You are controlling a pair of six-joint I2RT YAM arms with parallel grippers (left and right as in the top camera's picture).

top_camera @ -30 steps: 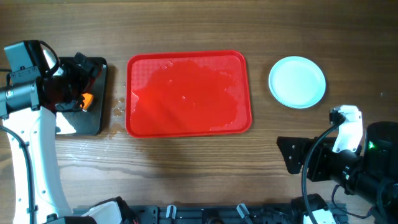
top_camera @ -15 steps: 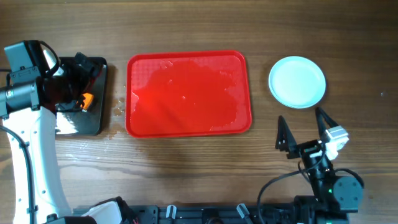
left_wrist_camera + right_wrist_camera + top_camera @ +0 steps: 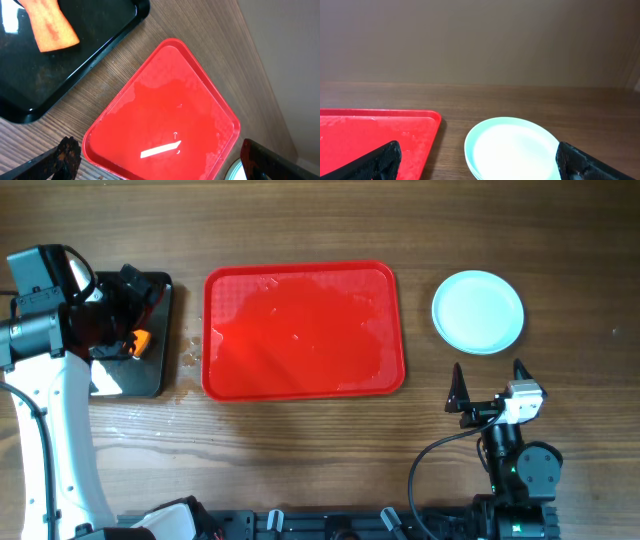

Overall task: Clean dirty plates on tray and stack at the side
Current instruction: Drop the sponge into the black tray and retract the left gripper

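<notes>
- Centre of the wooden table (image 3: 300,450): red tray (image 3: 303,330), long side left to right. It carries nothing but a wet, glossy film.
- Right of the red tray, apart from it and on bare wood: pale mint-white plates (image 3: 478,312). They look clean, with no orange smear showing. From overhead they read as one disc. In the right wrist view the near left rim looks doubled, and the count cannot be told.
- Far left: black tray (image 3: 150,375), glossy, with an orange piece (image 3: 140,340) lying on it.
- Small water droplets (image 3: 190,355) sit on the wood between the black tray and the red tray.
- Left gripper (image 3: 157,150) is over the black tray. Its fingers are spread wide with nothing between them. The orange piece lies off to one side, clear of the fingers.
- Right gripper (image 3: 488,385) is near the right side of the table, on the near side of the plates and not touching them. Its fingers are splayed wide and it is empty. In its own wrist view the plates sit between the two fingertips, farther off.
</notes>
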